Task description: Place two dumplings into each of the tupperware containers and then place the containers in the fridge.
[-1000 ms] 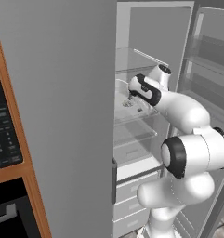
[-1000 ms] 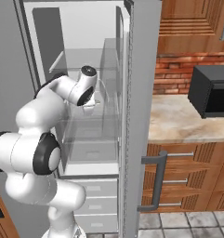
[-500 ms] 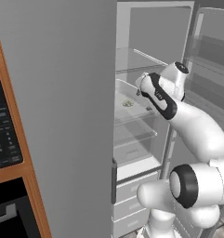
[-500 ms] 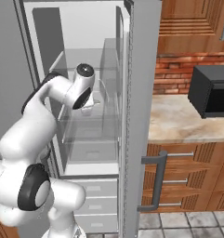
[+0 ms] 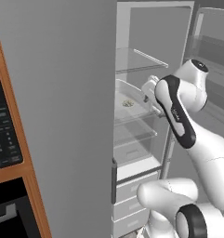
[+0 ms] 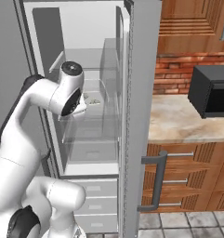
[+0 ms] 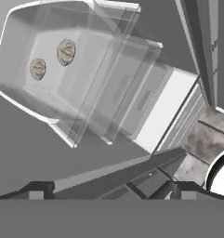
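Observation:
A white tupperware container [image 7: 48,37] rests on a glass shelf inside the open fridge [image 5: 155,37]. Two beige dumplings lie in it, one [image 7: 65,51] beside the other [image 7: 37,69]. In the left base view the same tray [image 5: 137,110] sits mid-height in the fridge, with the dumplings [image 5: 128,103] on its floor. My gripper [image 7: 111,193] is open, nothing between its fingertips, and hovers clear of the tray's near edge. From the left base view, the gripper [image 5: 148,90] hangs just in front of the shelf.
Another glass shelf [image 5: 141,58] lies above the tray and white drawers [image 5: 132,190] below. The fridge door [image 6: 143,93] stands open on the right. An oven panel [image 5: 4,130] set in wood is at left; a black microwave [image 6: 211,95] sits on the counter.
My hand has drawn back a little from the shelf and the elbow has swung down. The jaws have spread wider. The tray with its dumplings stays on the shelf.

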Available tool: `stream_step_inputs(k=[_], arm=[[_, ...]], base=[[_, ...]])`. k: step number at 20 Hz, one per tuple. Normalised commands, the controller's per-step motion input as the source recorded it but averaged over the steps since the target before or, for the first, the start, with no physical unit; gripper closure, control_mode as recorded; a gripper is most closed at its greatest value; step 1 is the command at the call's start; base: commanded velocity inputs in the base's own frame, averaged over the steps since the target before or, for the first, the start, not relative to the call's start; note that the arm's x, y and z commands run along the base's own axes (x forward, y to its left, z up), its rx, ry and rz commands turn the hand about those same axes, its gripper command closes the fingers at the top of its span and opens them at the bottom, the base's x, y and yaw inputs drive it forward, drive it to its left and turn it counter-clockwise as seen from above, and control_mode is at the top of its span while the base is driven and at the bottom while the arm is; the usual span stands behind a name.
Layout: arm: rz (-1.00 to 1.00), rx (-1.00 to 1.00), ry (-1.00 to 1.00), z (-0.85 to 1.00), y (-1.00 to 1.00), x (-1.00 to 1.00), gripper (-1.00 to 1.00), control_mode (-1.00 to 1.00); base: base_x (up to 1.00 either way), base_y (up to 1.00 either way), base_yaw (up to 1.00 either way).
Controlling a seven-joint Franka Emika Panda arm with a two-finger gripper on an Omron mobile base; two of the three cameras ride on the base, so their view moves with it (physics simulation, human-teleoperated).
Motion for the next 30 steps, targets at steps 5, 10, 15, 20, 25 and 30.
stream_step_inputs(k=[5,10,15,20,25,30], arm=[[0.15,-0.20,-0.04,0.02,0.07,-1.00,-1.00,-1.00],[0.07,-0.20,-0.04,0.00,0.16,-1.00,-1.00,-1.00],[0.17,-0.15,0.00,0.06,0.01,-1.00,-1.00,-1.00],[0.24,-0.09,0.07,0.21,-0.01,-0.76,-1.00,-1.00],[0.18,-0.08,0.20,0.66,-0.01,-0.25,-1.00,-1.00],[0.11,-0.15,0.05,0.08,-0.34,-0.35,-1.00,-1.00]], base=[[0.00,0.00,0.00],[0.00,0.00,0.00],[0.00,0.00,0.00],[0.00,0.00,0.00],[0.00,0.00,0.00],[0.00,0.00,0.00]])
